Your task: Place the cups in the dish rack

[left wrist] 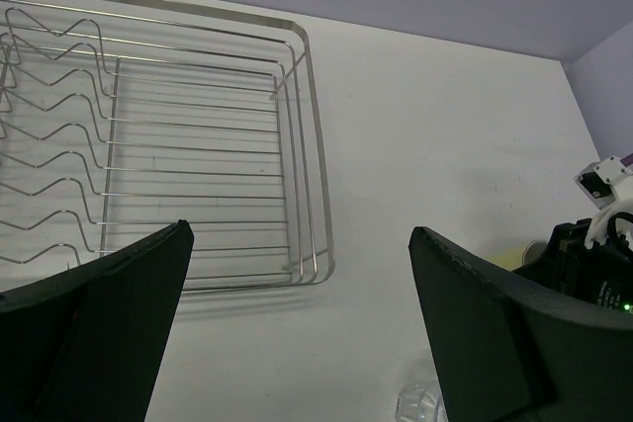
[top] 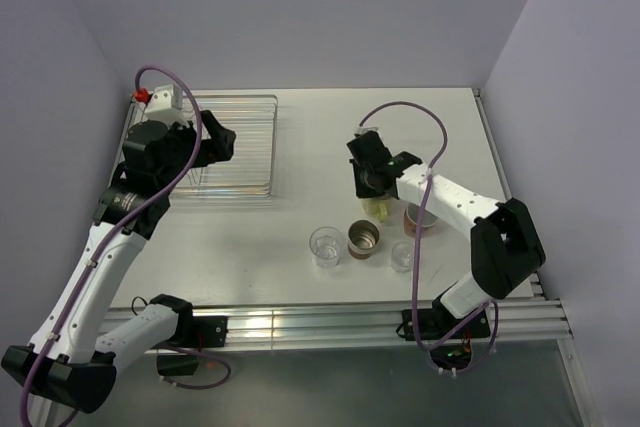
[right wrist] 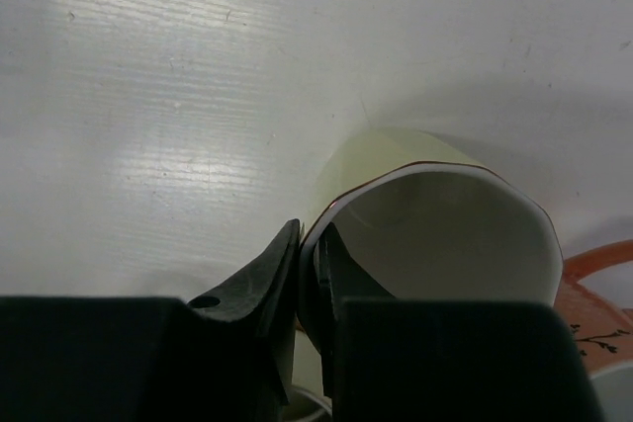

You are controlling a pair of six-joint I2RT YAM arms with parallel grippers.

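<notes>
My right gripper is shut on the rim of the pale yellow mug. One finger is outside the wall and one inside the white interior. The mug stands on the table right of centre. Beside it are the salmon-pink mug, the brown metallic cup and two clear glass tumblers. The wire dish rack sits at the back left with no cups in it. My left gripper hangs open by the rack's right end and holds nothing.
The salmon-pink mug's rim lies close to the right of the held mug. A tumbler shows low in the left wrist view. Walls close in the table on the left, back and right.
</notes>
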